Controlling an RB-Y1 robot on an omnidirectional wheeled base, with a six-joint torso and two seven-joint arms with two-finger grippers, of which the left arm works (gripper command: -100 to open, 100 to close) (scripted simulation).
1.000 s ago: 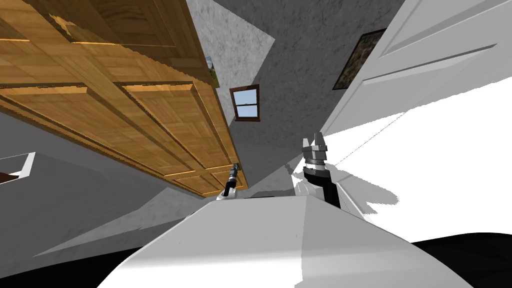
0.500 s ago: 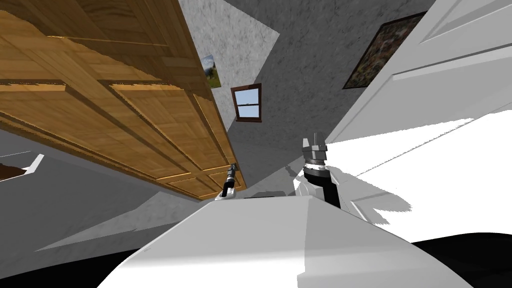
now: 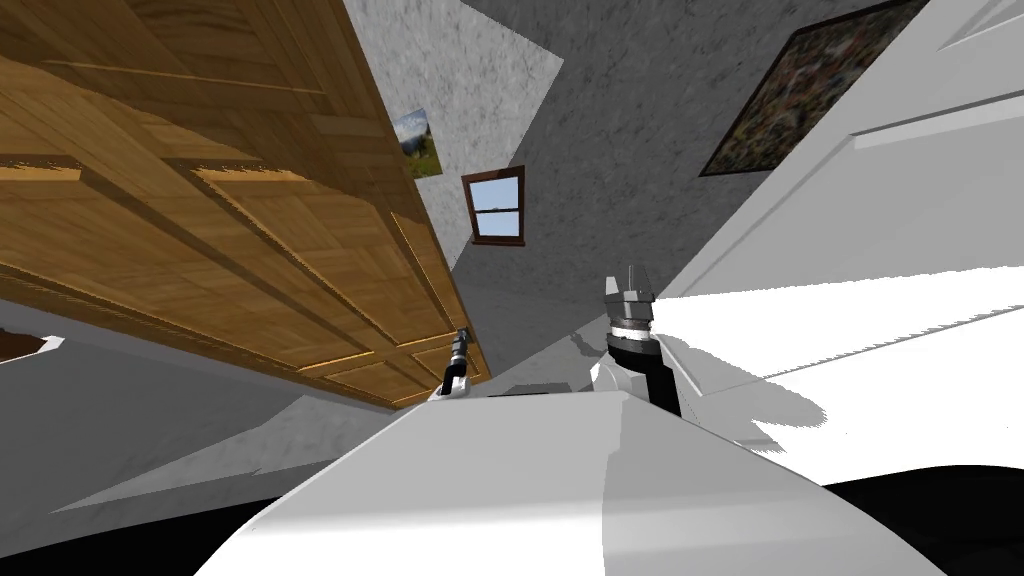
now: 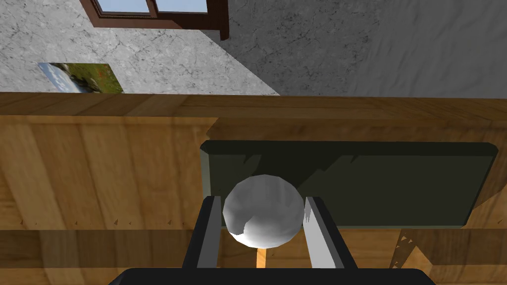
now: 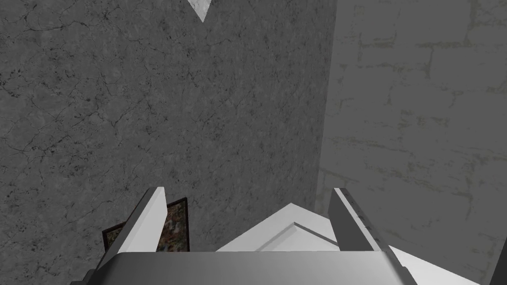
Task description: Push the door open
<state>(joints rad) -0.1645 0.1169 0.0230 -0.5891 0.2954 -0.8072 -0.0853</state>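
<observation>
Grey stone walls all round. Far left, big wooden door w/ panels. Left hand is at its near edge, fingers pinched narrow on the round pale knob, dark plate right behind it. Window mid-wall. Right hand is up beside a white door, fingers spread wide.

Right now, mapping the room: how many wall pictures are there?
2: a small unframed landscape picture beside the wooden door; a dark-framed picture by the white door. More may be hidden.
</observation>
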